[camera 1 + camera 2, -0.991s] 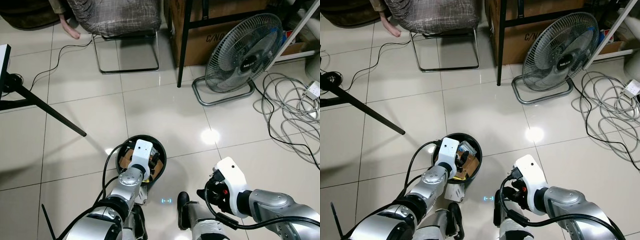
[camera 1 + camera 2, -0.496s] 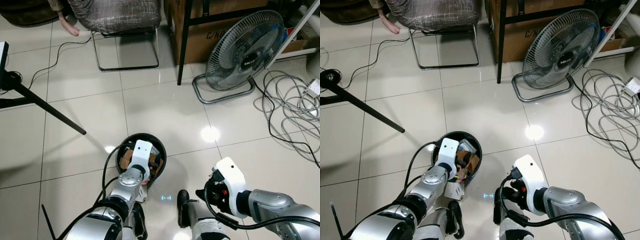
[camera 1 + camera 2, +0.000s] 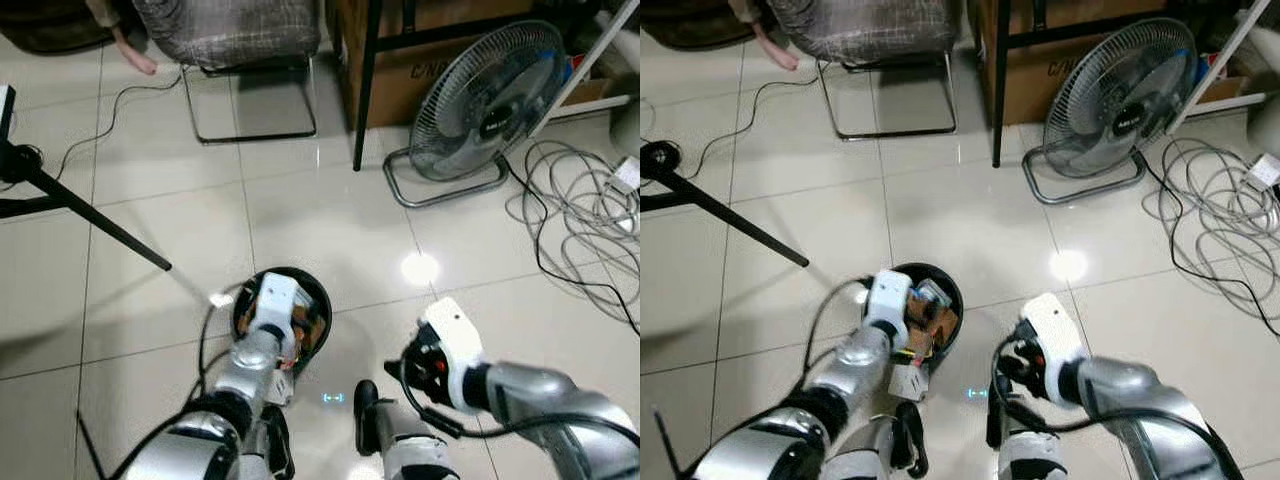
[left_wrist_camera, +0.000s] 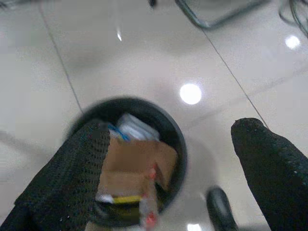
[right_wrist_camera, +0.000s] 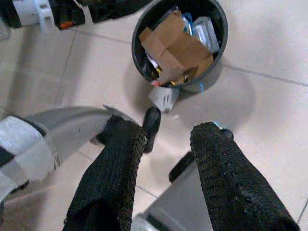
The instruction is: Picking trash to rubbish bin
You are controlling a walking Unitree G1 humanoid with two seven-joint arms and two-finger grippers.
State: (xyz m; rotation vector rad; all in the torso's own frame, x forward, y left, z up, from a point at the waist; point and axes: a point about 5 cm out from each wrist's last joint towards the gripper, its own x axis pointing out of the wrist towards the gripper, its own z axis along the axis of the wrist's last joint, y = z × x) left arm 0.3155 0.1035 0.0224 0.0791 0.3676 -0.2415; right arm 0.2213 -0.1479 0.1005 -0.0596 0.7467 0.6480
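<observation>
The rubbish bin [image 3: 923, 305], a round black one, stands on the tiled floor [image 3: 330, 220] right in front of the robot's feet. It's packed w/ trash: a folded cardboard piece [image 5: 174, 45] on top, clear plastic packaging [image 5: 208, 29] toward the rim, plus some yellow and red scraps lower down. A small white scrap [image 5: 164, 97] lies on the floor touching the outside of the bin, on the robot's side.

Left claw [image 4: 168, 159] hangs directly over the bin, fingers spread wide apart and empty; the bin's opening sits between them in the left wrist view. Right claw [image 5: 166, 144] is off to the right of the bin, above the robot's own shoe [image 5: 151, 122], fingers also apart, nothing held.

Beyond the bin: a floor fan [image 3: 487, 100] far right w/ a tangle of grey cables [image 3: 585, 215] next to it, a chair w/ checked fabric [image 3: 230, 35] straight past the bin, and a black tripod leg [image 3: 90, 220] to the left. Head views are somewhat blurred, so the bin's contents read best from the wrist cams.
</observation>
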